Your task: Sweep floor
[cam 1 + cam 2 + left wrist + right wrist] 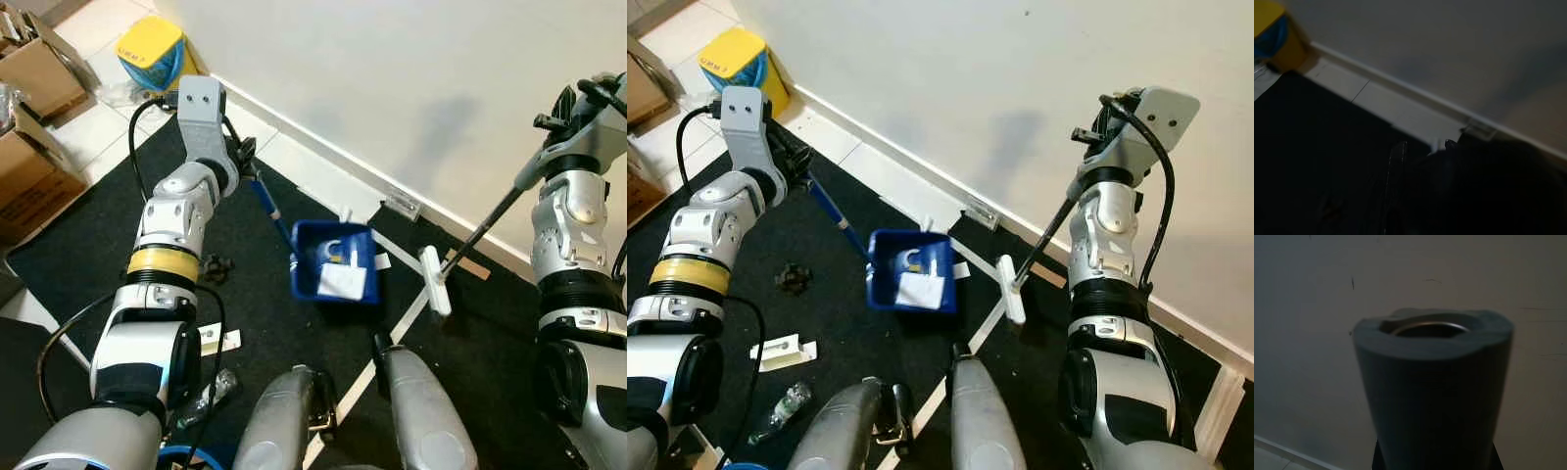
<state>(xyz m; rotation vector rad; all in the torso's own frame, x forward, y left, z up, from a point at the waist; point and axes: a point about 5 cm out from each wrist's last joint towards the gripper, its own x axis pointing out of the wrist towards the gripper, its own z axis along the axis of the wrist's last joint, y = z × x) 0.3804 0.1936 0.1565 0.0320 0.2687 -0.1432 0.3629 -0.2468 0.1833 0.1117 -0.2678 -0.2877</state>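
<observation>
Left gripper: clenched on the blue handle of the blue plastic dustpan, arm raised and bent at the elbow. Dustpan rests on the black floor mat, open side toward the broom head. Inside the pan: a white paper scrap and a small pale curved piece, too small to identify.

Right gripper: wrapped around the top of the black broom handle, held high beside the wall. Handle slopes down to the white broom head, which sits on the mat just beside the dustpan. The right wrist view shows the grey foam grip end of the handle close up, a metal tube rim inside it.

Floor: white tape lines cross the mat. A small dark clump of debris lies on the mat near the left arm; a white rectangular packet and a clear plastic bottle lie closer to the robot's legs.

Writing: the yellow bin with a blue liner bag at the wall carries short dark lettering on its lid, illegible. Brown cardboard boxes stand on the pale tiles beside the mat.

Left wrist view: very dark; baseboard, tiles and mat edge discernible.
</observation>
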